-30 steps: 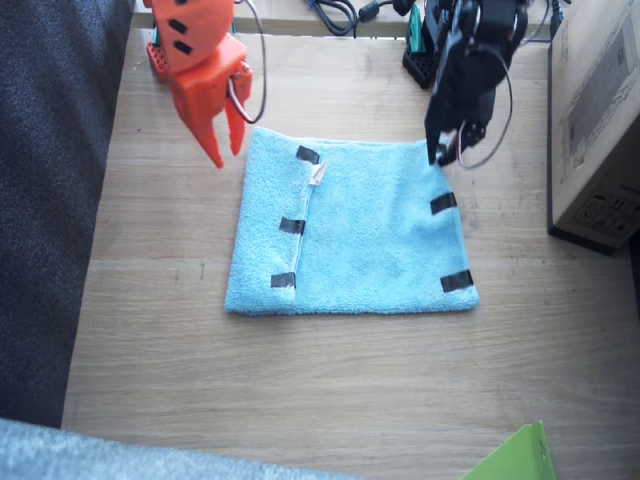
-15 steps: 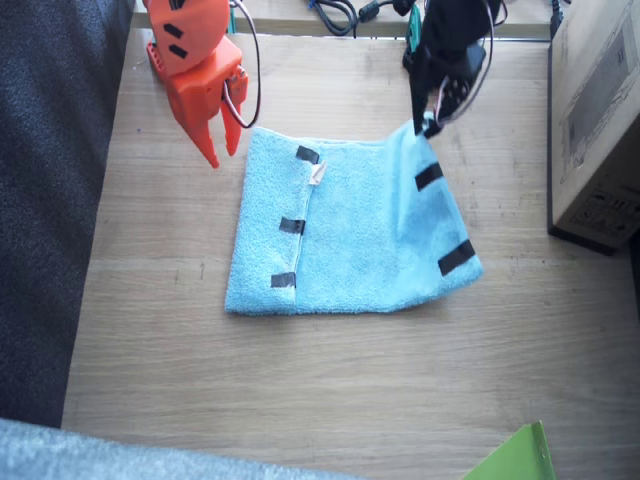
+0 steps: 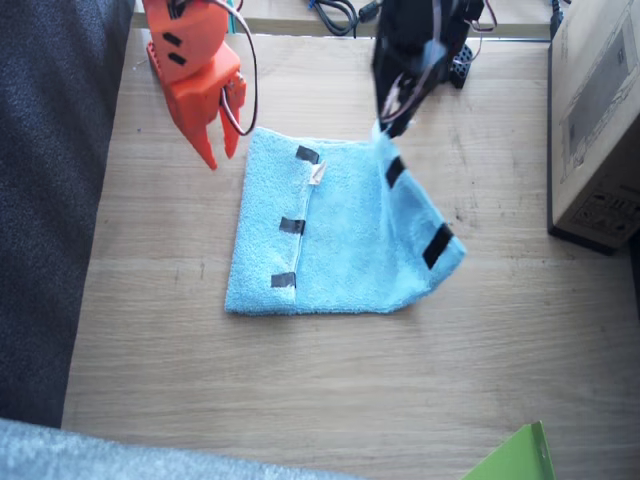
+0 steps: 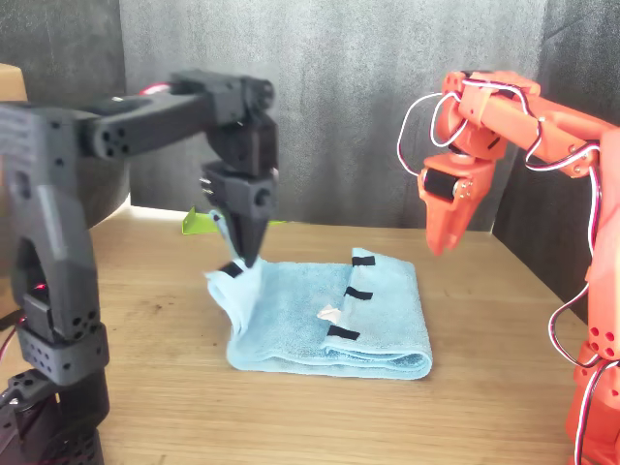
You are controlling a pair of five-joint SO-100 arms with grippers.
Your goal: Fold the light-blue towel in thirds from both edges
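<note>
The light-blue towel [image 3: 340, 240] lies on the wooden table with one short edge folded over the middle, its three black tape strips [image 3: 292, 225] facing up. My left gripper [image 3: 388, 122], the black one, is shut on the far corner of the other short edge and holds it up over the towel; two of that edge's strips [image 3: 437, 245] show on the raised flap. From the front, that gripper [image 4: 242, 254] pinches the lifted cloth [image 4: 329, 329]. My right gripper [image 3: 221, 150], the orange one, hangs above the table beside the towel's far corner, open and empty, also seen in the front view [image 4: 441, 237].
A cardboard box [image 3: 600, 120] stands along one side of the table. A green sheet corner [image 3: 515, 460] pokes in at the near edge. Cables [image 3: 340, 12] lie at the far edge. Dark fabric [image 3: 50, 200] borders the table's other side.
My left gripper closed on the towel's far corner, lifted it and carried it inward over the towel, pulling that short edge up off the table. The right arm barely moved.
</note>
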